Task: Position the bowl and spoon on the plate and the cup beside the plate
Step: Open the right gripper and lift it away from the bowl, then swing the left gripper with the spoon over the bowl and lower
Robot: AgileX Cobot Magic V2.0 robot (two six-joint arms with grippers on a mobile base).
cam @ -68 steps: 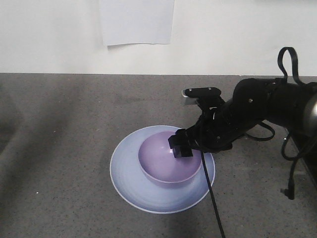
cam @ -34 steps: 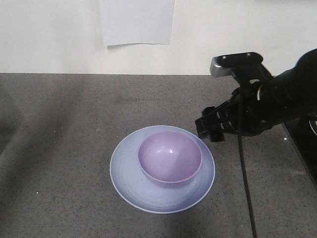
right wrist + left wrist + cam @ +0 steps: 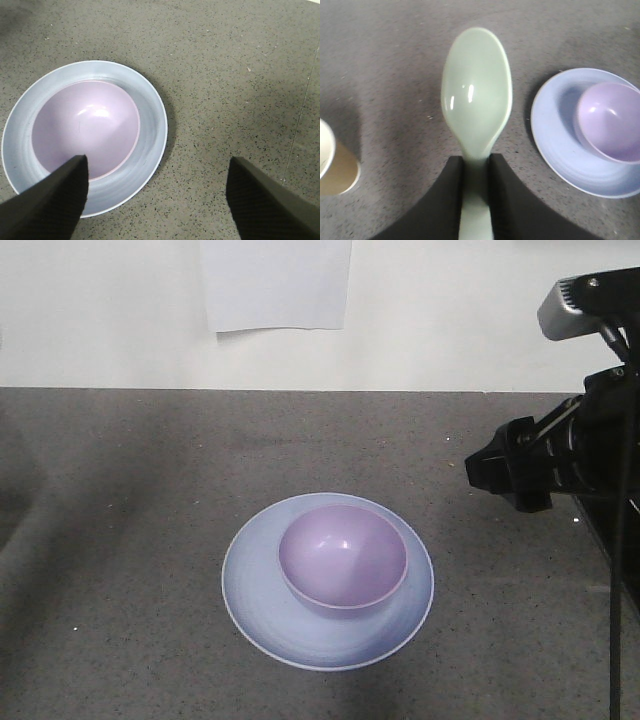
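Observation:
The lavender bowl (image 3: 343, 558) sits in the middle of the pale blue plate (image 3: 250, 590) on the grey table. My right gripper (image 3: 497, 472) hovers up and to the right of them, open and holding nothing. Its wrist view looks down on the bowl (image 3: 85, 127) and plate (image 3: 152, 115), with the right gripper (image 3: 157, 167) spread wide above the plate's near rim. My left gripper (image 3: 476, 162) is shut on the handle of the mint-green spoon (image 3: 476, 95), held above bare table. The plate (image 3: 555, 130) and bowl (image 3: 612, 120) lie to its right, the brown cup (image 3: 335, 162) to its left.
A white paper sheet (image 3: 275, 285) hangs on the back wall. The table's right edge (image 3: 610, 560) runs under my right arm, and a seam (image 3: 299, 115) shows there in the right wrist view.
My right gripper has lifted off the bowl's rim and drawn back up and to the right. Bowl and plate have stayed where they were.

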